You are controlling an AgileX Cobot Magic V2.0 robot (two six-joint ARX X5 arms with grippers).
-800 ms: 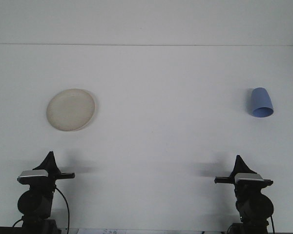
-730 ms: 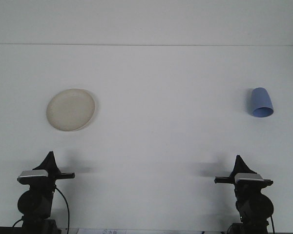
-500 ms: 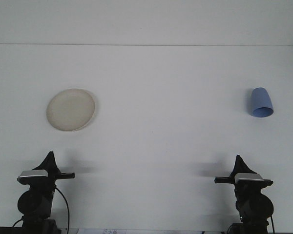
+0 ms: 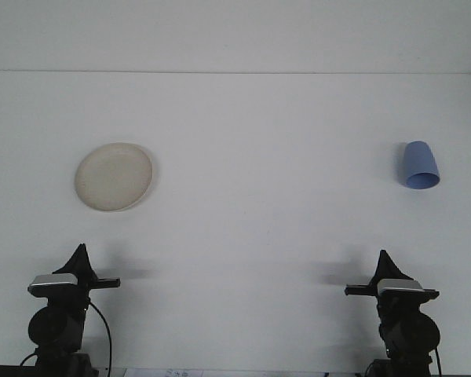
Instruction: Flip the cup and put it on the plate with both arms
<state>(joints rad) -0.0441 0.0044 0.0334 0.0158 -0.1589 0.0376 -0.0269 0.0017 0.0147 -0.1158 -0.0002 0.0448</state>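
**Cup and plate sitting far apart, both arms parked**

At near left, the left hand (image 4: 78, 259) is resting low; whether its fingers are apart or together I cannot tell. Beyond it, the round cream plate (image 4: 114, 176) is lying flat on the plain white bench (image 4: 259, 196). At far right, the small blue plastic-looking cup (image 4: 420, 165) is lying on its side with its wider end nearer the camera; it is probably light, stiff and smooth, best gripped across the sidewall. The right hand (image 4: 386, 263) is waiting at near right, state equally unclear.
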